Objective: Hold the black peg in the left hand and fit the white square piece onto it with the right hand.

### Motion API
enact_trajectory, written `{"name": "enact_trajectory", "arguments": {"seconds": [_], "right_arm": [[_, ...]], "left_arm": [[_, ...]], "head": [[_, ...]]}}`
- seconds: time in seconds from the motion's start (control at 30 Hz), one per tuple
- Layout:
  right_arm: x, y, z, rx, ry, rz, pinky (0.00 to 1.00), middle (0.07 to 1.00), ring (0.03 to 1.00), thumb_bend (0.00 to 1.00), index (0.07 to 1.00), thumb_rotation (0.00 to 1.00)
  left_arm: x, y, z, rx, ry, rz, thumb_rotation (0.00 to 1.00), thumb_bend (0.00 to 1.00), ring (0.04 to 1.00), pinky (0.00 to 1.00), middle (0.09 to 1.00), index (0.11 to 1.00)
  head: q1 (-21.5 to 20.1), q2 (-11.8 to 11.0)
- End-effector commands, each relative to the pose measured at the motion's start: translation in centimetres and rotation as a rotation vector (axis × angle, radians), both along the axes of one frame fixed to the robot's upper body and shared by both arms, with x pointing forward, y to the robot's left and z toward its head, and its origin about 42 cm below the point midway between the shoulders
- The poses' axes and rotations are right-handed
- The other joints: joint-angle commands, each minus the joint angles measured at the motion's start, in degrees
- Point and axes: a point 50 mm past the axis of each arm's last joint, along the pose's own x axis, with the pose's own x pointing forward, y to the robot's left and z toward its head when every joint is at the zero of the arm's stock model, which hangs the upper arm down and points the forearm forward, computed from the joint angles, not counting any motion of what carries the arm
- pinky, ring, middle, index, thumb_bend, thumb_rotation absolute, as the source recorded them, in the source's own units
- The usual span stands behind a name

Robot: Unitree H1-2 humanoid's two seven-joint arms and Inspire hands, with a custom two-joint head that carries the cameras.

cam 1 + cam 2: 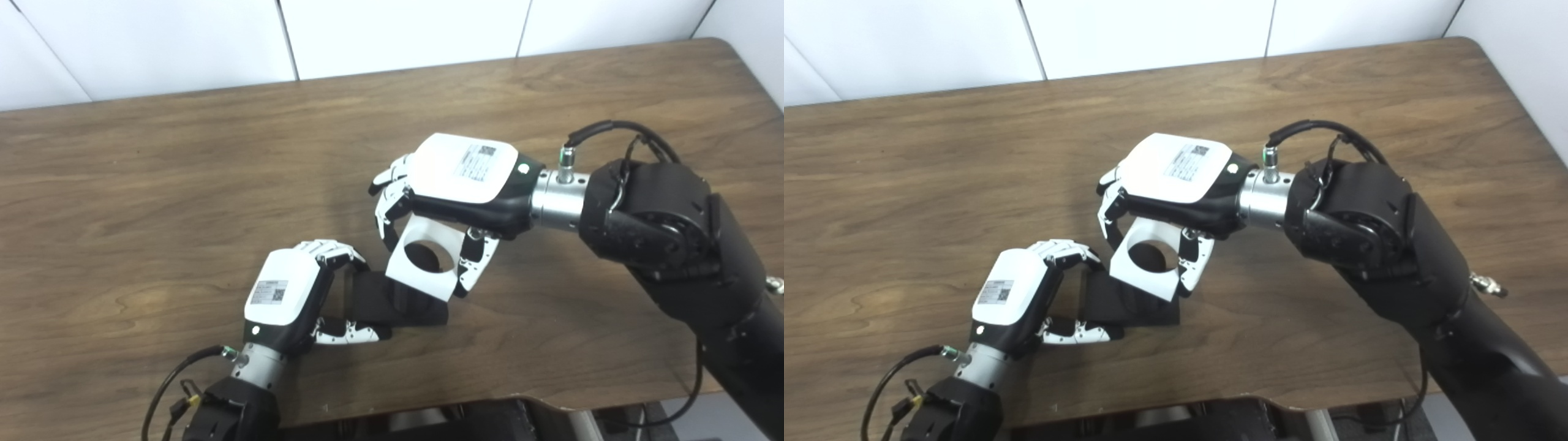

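The black peg (392,300) lies low on the wooden surface (153,202), clamped by the left hand (291,294), whose fingers (334,251) curl over its near end. Just beyond it, the white square piece (422,257) hangs tilted, pinched between the right hand's (465,177) fingers (389,205), its round hole over the peg's far end.

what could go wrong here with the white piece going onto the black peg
The white square piece is tilted in the right hand, so its hole may meet the black peg at an angle and jam. The left hand holds the peg only at one end, so a push could twist it loose. The piece hides the peg's tip, making alignment hard to check.
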Motion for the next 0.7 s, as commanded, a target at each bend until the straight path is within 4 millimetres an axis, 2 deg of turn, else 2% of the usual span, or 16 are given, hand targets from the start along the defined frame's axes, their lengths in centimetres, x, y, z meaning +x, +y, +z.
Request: {"name": "enact_trajectory", "arguments": {"seconds": [0.0, 0.67], "right_arm": [[0.0, 0.4, 0.8, 0.031, -0.067, 0.021, 0.87, 0.73, 0.868, 0.52, 0.483, 0.13], [0.3, 2.1, -0.4, 0.032, -0.068, 0.025, 0.9, 0.741, 0.875, 0.52, 0.482, 0.13]], "left_arm": [[-0.3, 0.0, 0.0, 0.017, 0.017, -0.004, 0.05, 0.51, 0.762, 0.75, 0.705, 0.488], [-0.3, -0.3, 0.2, 0.005, 0.013, -0.002, 0.05, 0.51, 0.758, 0.73, 0.703, 0.488]], "head": [[0.0, 0.0], [0.5, 0.0]]}}
